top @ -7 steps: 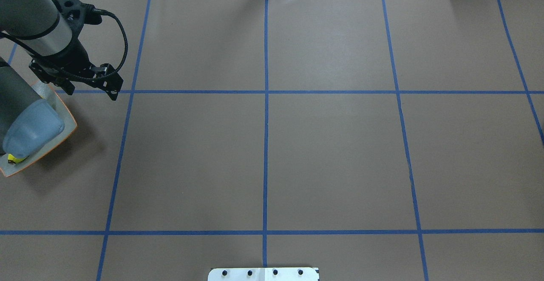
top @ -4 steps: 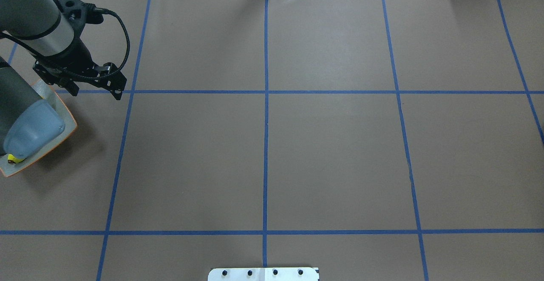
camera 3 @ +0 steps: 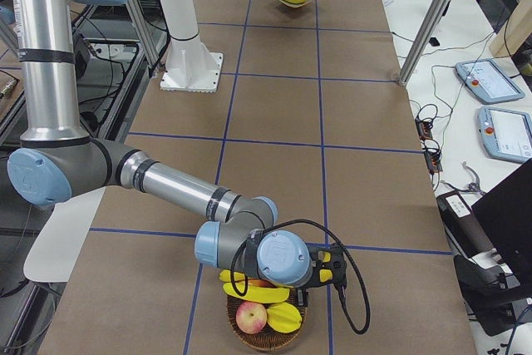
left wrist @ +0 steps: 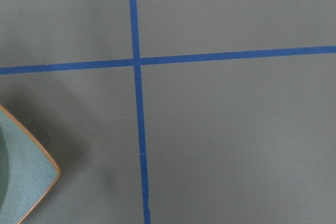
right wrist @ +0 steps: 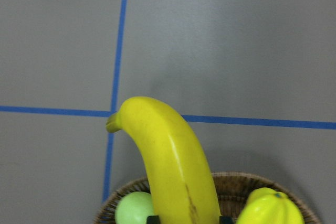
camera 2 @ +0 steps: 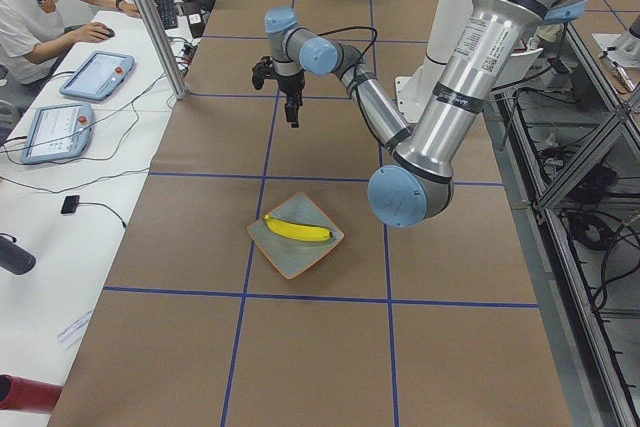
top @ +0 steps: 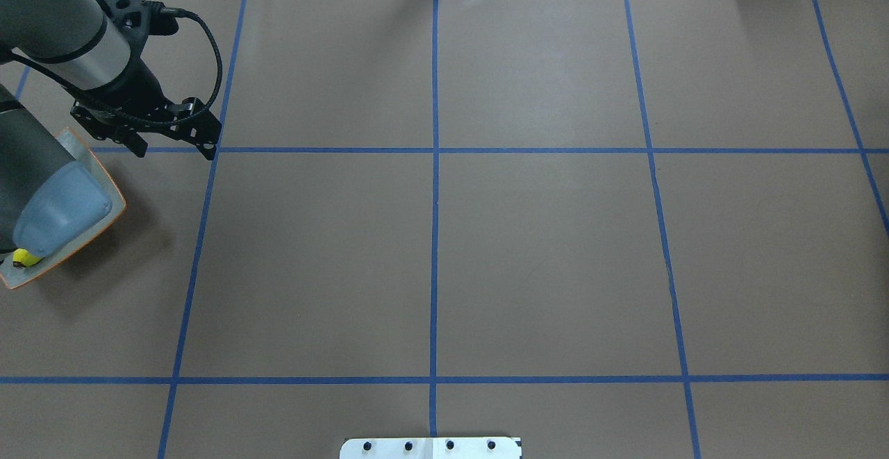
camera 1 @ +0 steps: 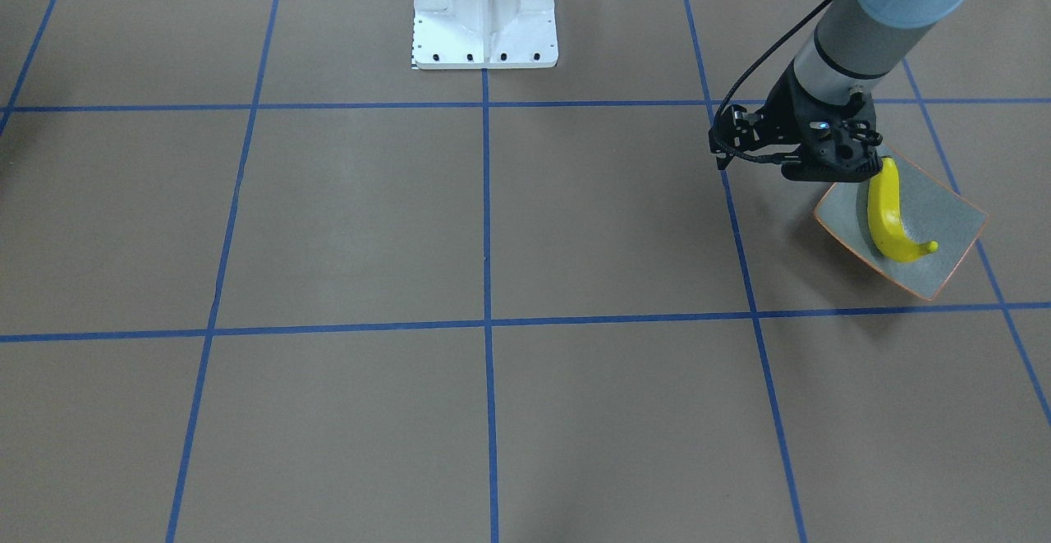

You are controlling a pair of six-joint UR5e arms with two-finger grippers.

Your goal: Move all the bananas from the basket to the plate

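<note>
Frontally, the left gripper point(camera 1: 831, 167) is hanging raised beside a corner of the plate point(camera 1: 944, 206), where the first banana point(camera 1: 885, 213) is lying along the dish; its jaws are not showing clearly, so I cannot tell their state. Overhead, the left arm point(top: 42, 188) is covering most of that plate. From the right end, the right gripper point(camera 3: 299, 293) is hanging over the basket point(camera 3: 266, 340), which is holding an apple point(camera 3: 251, 318). In the right wrist view, its fingers point(right wrist: 153, 219) are clamping the second banana point(right wrist: 173, 166) above the basket rim.
</note>
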